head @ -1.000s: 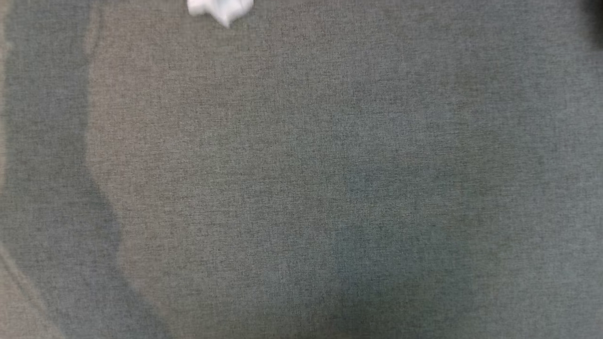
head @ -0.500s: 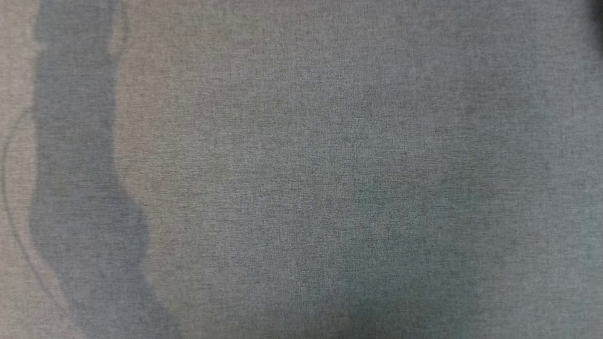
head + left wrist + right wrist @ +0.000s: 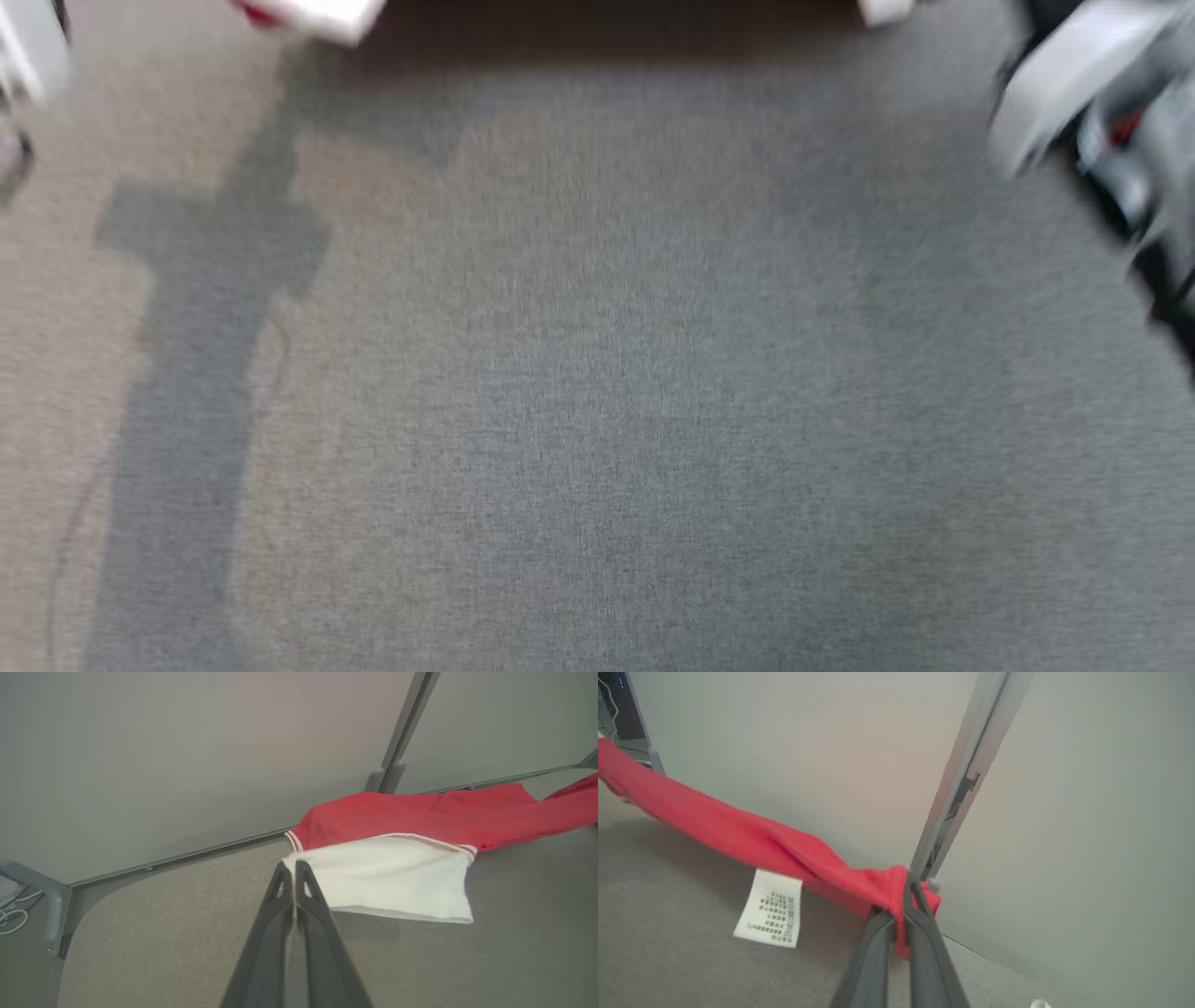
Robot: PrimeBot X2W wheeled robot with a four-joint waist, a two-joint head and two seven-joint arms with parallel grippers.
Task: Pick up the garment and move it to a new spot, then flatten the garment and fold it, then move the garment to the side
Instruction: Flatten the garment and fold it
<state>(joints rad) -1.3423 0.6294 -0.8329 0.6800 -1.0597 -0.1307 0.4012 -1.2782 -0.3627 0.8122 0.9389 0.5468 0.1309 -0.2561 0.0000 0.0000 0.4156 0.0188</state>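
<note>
The garment point(image 3: 420, 812) is red with a white sleeve point(image 3: 397, 877) and striped cuffs. It hangs stretched just above the grey table point(image 3: 163, 933). My left gripper point(image 3: 293, 862) is shut on the near corner of the white sleeve. In the right wrist view the red cloth point(image 3: 752, 835) runs as a taut band from the upper left. My right gripper point(image 3: 908, 882) is shut on its bunched end, and a white care label point(image 3: 769, 907) dangles beneath. The blurred head view catches a white and red bit of the garment point(image 3: 313, 14) at the top edge.
Grey partition walls with a metal post point(image 3: 397, 732) stand close behind the table. Cables point(image 3: 14, 905) hang past the table's rounded left corner. A blurred pale forearm point(image 3: 1055, 84) crosses the head view's upper right above the grey tabletop point(image 3: 597, 373).
The head camera has swung, so the whole picture has shifted and blurred. The garment's white part and a forearm have come into view at the top.
</note>
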